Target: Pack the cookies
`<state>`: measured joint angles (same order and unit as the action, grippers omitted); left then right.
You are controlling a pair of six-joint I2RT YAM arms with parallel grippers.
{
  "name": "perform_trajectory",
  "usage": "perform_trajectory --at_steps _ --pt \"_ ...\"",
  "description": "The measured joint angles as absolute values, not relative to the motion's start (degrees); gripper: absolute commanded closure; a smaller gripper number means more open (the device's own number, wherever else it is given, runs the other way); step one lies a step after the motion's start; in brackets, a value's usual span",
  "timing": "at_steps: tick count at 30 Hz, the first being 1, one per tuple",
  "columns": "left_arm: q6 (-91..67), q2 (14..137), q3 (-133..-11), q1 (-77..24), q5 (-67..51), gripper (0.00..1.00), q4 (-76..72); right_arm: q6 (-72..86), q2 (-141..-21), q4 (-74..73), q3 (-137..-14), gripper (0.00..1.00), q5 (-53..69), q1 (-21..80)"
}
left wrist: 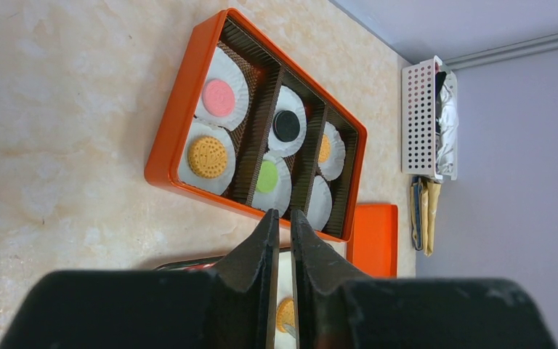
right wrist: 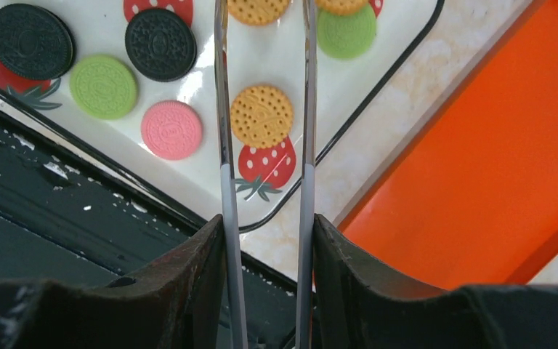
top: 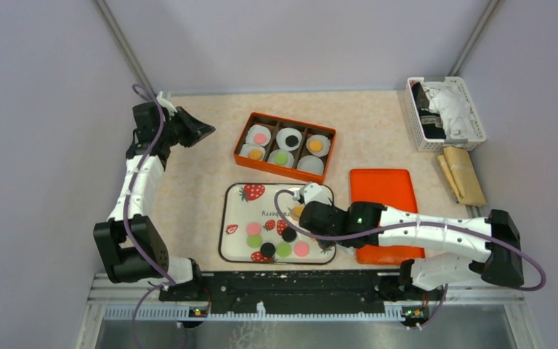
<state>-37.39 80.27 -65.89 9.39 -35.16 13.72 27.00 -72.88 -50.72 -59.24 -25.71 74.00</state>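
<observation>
An orange cookie (right wrist: 261,116) lies flat on the strawberry tray (right wrist: 211,65), framed between the long thin fingers (right wrist: 223,109) of the right gripper (right wrist: 263,22), which stand partly apart, touching neither edge and holding nothing; other cookies (right wrist: 160,43) lie nearer and further left. We see that gap only from the right wrist. At the far left, the left gripper (left wrist: 280,225) hangs almost closed and empty, its camera overlooking the orange box (left wrist: 182,102), where five paper cups (left wrist: 221,98) hold cookies
</observation>
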Motion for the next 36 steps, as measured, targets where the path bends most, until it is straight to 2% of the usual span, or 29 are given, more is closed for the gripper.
perform_trajectory --at_steps 8,19,26,30,36 --pt "-37.41 80.25 -65.89 9.39 -35.18 0.83 13.69 32.69 -69.28 -52.38 -56.47 0.57 -25.1 74.43" --pt "-37.39 80.09 -65.89 9.39 -35.4 0.83 13.72 33.87 -70.52 -51.42 -56.01 0.55 -22.48 75.05" --pt "-37.41 79.96 -65.76 9.39 -35.75 0.83 13.69 34.28 -71.72 -50.76 -56.12 0.57 -22.59 75.35" --pt "-37.39 79.96 -65.43 9.39 -36.03 0.83 13.65 34.28 -75.57 -50.81 -57.56 0.62 -24.21 75.4" --pt "-37.36 79.96 -64.97 9.41 -36.21 0.83 13.69 33.32 -80.9 -50.24 -61.14 0.81 -26.92 75.4"
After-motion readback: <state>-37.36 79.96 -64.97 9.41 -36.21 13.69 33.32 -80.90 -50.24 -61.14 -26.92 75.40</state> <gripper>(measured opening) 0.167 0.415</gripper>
